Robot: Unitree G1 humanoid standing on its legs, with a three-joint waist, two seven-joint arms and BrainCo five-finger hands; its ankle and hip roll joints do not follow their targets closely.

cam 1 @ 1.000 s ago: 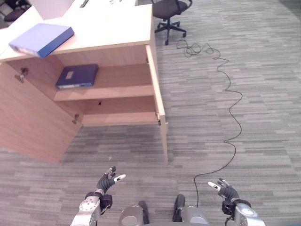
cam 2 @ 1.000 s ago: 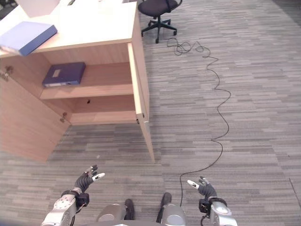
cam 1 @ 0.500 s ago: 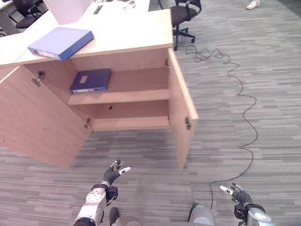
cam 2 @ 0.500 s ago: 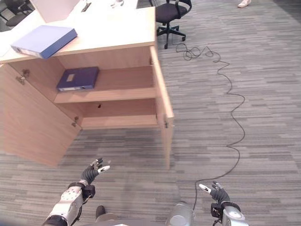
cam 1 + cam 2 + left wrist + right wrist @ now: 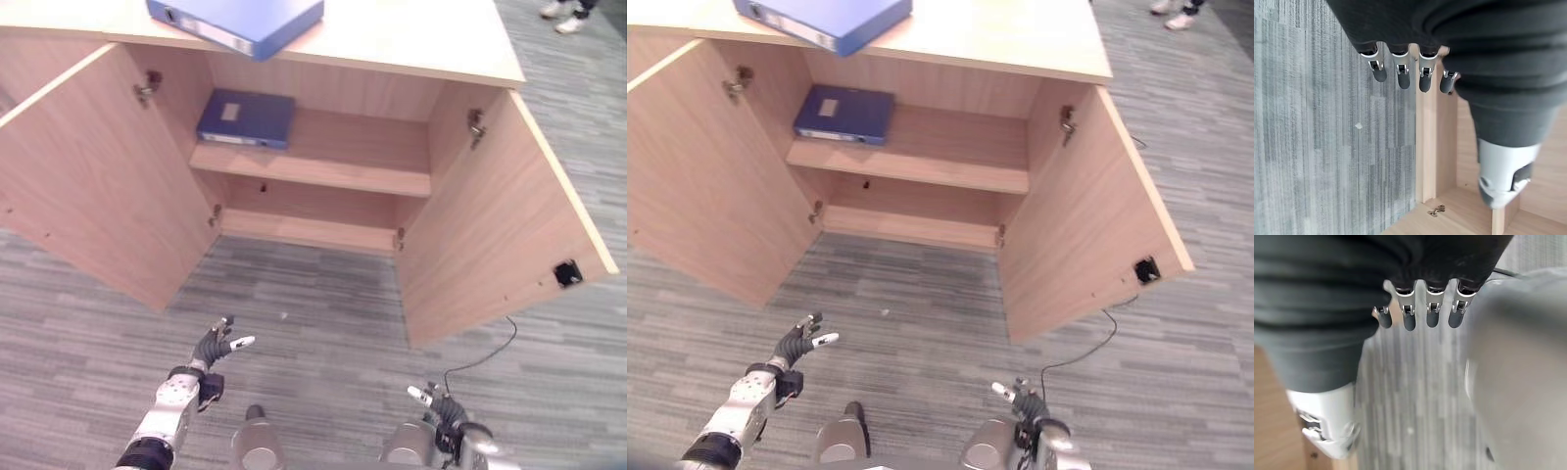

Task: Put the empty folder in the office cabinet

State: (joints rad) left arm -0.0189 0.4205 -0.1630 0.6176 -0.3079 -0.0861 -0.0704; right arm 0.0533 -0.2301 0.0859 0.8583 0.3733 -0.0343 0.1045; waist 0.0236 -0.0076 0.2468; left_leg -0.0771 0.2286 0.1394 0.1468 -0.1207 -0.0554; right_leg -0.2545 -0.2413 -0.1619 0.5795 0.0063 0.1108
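Observation:
A light blue folder (image 5: 238, 17) lies flat on top of the wooden cabinet (image 5: 411, 44), overhanging its front edge at the left. Both cabinet doors stand wide open. A dark blue folder (image 5: 246, 117) lies on the left of the upper shelf (image 5: 362, 166). My left hand (image 5: 213, 347) hovers low over the carpet in front of the cabinet, open and holding nothing; in the left wrist view its fingers (image 5: 1403, 73) are straight. My right hand (image 5: 436, 407) hangs low at the lower right, open too, with its fingers (image 5: 1432, 311) straight and bare.
The left door (image 5: 98, 186) and right door (image 5: 500, 215) swing out towards me on either side. The lower shelf (image 5: 309, 230) holds nothing. A person's shoes (image 5: 568, 18) show on the carpet at the far right.
The camera has moved closer and round to face the cabinet's opening, so the cabinet looks larger and squarer. Both hands stay low, open and bare. The folders lie where they were.

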